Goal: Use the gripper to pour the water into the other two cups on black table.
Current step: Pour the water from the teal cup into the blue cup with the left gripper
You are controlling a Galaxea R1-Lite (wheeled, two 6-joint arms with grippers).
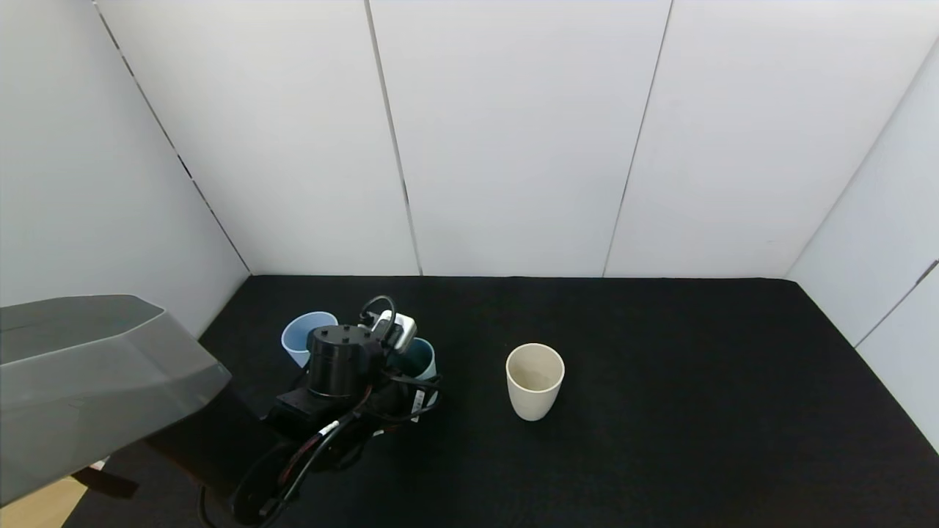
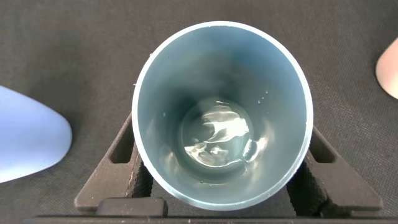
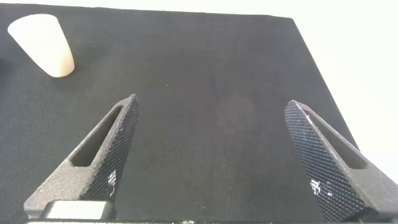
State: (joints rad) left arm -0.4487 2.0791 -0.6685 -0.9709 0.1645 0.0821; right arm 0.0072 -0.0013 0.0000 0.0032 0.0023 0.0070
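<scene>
My left gripper (image 1: 400,367) is shut on a teal-green cup (image 1: 423,358) that stands upright at the left of the black table (image 1: 660,440). In the left wrist view the teal-green cup (image 2: 222,112) fills the space between the two fingers (image 2: 121,155) and holds a little rippling water at its bottom. The light blue cup (image 1: 308,336) stands just beyond my left wrist and shows at the edge of the wrist view (image 2: 28,142). The cream-white cup (image 1: 535,381) stands upright to the right, apart from the others. My right gripper (image 3: 211,102) is open and empty above bare table, with the cream cup (image 3: 42,45) far off.
White wall panels (image 1: 513,147) close the table at the back and on both sides. A grey part of the robot's body (image 1: 88,374) covers the near left corner. Black cables (image 1: 308,455) loop along the left arm.
</scene>
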